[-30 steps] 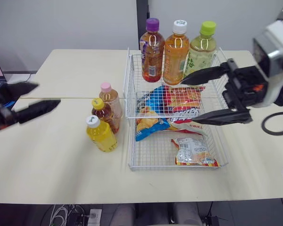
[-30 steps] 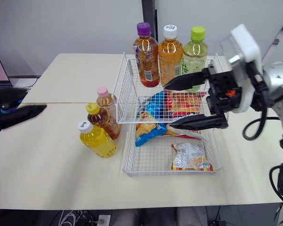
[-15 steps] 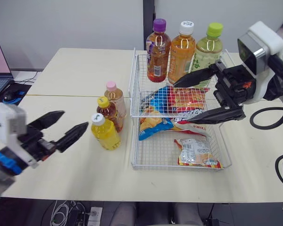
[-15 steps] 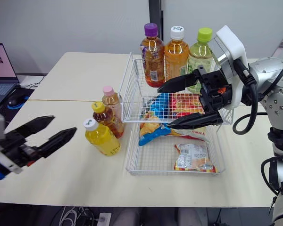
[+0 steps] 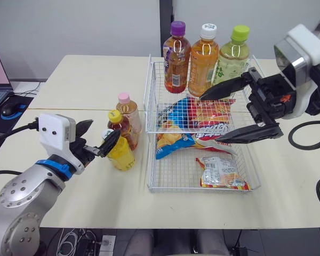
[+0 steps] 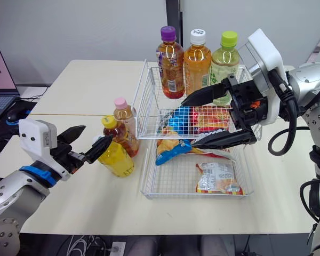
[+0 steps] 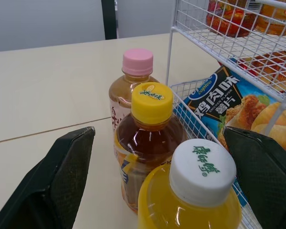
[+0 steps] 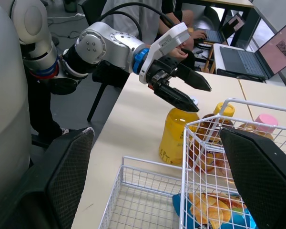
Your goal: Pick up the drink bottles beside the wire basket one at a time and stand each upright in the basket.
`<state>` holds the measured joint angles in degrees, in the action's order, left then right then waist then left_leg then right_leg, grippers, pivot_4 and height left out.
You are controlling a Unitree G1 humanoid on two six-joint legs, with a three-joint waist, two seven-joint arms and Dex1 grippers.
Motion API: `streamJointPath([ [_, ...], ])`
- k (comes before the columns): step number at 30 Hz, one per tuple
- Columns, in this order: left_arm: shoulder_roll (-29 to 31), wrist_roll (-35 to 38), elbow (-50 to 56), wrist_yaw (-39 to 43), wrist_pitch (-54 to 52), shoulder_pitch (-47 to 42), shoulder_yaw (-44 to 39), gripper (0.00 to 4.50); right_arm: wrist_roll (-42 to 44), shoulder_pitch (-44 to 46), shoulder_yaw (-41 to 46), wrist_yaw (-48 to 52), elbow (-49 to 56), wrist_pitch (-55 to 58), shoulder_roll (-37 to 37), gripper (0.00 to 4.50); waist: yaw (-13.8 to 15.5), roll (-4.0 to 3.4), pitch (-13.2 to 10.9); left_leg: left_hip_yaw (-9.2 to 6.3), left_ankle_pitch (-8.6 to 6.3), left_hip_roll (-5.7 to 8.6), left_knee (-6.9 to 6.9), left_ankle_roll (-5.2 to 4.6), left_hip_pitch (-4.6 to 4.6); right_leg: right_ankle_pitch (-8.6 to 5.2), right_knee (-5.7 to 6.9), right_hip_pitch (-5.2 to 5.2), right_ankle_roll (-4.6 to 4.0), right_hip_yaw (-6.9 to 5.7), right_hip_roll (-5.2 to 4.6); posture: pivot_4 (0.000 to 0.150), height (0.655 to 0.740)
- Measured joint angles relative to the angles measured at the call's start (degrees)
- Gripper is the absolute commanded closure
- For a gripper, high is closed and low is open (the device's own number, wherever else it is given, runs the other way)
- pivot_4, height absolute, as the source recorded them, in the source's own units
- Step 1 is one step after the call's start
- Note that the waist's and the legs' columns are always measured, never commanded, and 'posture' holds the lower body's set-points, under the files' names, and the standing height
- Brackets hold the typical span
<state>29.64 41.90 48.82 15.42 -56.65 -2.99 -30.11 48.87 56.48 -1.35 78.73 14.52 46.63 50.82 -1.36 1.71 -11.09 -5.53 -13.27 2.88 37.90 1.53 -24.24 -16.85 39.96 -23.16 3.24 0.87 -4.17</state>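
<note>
On the table (image 5: 69, 85) I'm holding the left gripper (image 5: 102, 131) spread wide around the yellow bottle (image 5: 120, 154) at nine o'clock of the basket (image 5: 149, 160), with the right gripper (image 5: 210, 118) hanging open above that basket, and I'm fearing a closing finger topples the touching brown bottle (image 5: 124, 130).

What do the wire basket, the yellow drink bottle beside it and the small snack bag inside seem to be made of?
The wire basket looks like metal wire with a smooth white coating: thin crossing rods, evenly white. The yellow drink bottle seems to be clear glossy plastic, as the liquid shows through. The small snack bag appears to be shiny printed film, crinkled and reflective.
</note>
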Motion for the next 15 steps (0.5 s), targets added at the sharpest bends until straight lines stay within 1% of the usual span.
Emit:
streamJointPath([
  [3, -1.7, -0.7, 0.0, -2.2, 1.1, 0.2, 3.3, 0.04, 0.1, 0.0, 0.1, 0.0, 0.0, 0.2, 0.0, 0.00, 0.0, 0.00, 0.0, 0.00, 0.00, 0.00, 0.00, 0.00, 0.00, 0.00, 0.00, 0.00, 0.00, 0.00, 0.00, 0.150, 0.7400],
  [4, -2.2, -0.8, 0.0, -2.7, 1.2, 0.3, 4.2, 0.20, 0.1, 0.0, 0.1, 0.0, 0.0, 0.3, 0.0, 0.00, 0.0, 0.00, 0.0, 0.00, 0.00, 0.00, 0.00, 0.00, -0.01, 0.00, 0.00, 0.00, 0.00, 0.00, 0.00, 0.150, 0.7400],
  [6, -2.7, -1.4, 0.1, -4.0, 1.4, 0.4, 5.9, 0.62, 0.1, 0.0, 0.1, 0.0, 0.0, 0.3, 0.0, 0.00, 0.0, 0.00, 0.0, 0.01, 0.00, 0.00, 0.00, 0.00, 0.00, 0.00, 0.00, 0.00, 0.00, 0.00, 0.01, 0.150, 0.7400],
  [7, -2.8, -1.6, 0.1, -4.6, 1.5, 0.4, 6.4, 0.90, 0.2, 0.0, 0.1, 0.0, 0.0, 0.4, 0.0, 0.00, 0.0, 0.00, 0.0, 0.01, 0.00, 0.00, 0.00, 0.00, 0.00, 0.00, 0.00, 0.00, 0.00, -0.01, 0.01, 0.150, 0.7400],
  [11, -2.8, -1.8, 0.2, -6.3, 1.8, 0.6, 7.2, 2.31, 0.2, 0.1, 0.2, -0.1, 0.0, 0.4, 0.0, 0.00, 0.0, 0.00, 0.0, 0.01, 0.00, 0.00, 0.00, 0.00, -0.01, 0.00, 0.00, 0.00, 0.00, 0.00, 0.01, 0.150, 0.7400],
  [13, -2.8, -1.7, 0.4, -6.9, 1.8, 0.6, 7.3, 2.90, 0.2, 0.1, 0.2, -0.2, -0.1, 0.4, 0.0, 0.00, 0.0, 0.00, 0.0, 0.00, 0.00, 0.00, 0.00, 0.00, 0.00, 0.00, 0.00, 0.00, 0.00, -0.01, 0.01, 0.150, 0.7400],
  [14, -2.8, -1.7, 0.5, -7.3, 1.8, 0.6, 7.4, 3.13, 0.2, 0.1, 0.2, -0.3, -0.1, 0.4, 0.0, 0.00, 0.0, 0.00, 0.0, 0.00, 0.00, 0.00, 0.00, 0.00, 0.00, 0.00, 0.00, 0.00, 0.00, -0.01, 0.01, 0.150, 0.7400],
  [15, -2.8, -1.6, 0.6, -7.5, 1.8, 0.6, 7.4, 3.13, 0.2, 0.1, 0.2, -0.4, -0.1, 0.4, 0.0, 0.00, 0.0, 0.00, 0.0, 0.01, 0.00, 0.00, 0.00, 0.00, 0.00, 0.00, 0.00, 0.00, 0.00, 0.00, 0.01, 0.150, 0.7400],
])
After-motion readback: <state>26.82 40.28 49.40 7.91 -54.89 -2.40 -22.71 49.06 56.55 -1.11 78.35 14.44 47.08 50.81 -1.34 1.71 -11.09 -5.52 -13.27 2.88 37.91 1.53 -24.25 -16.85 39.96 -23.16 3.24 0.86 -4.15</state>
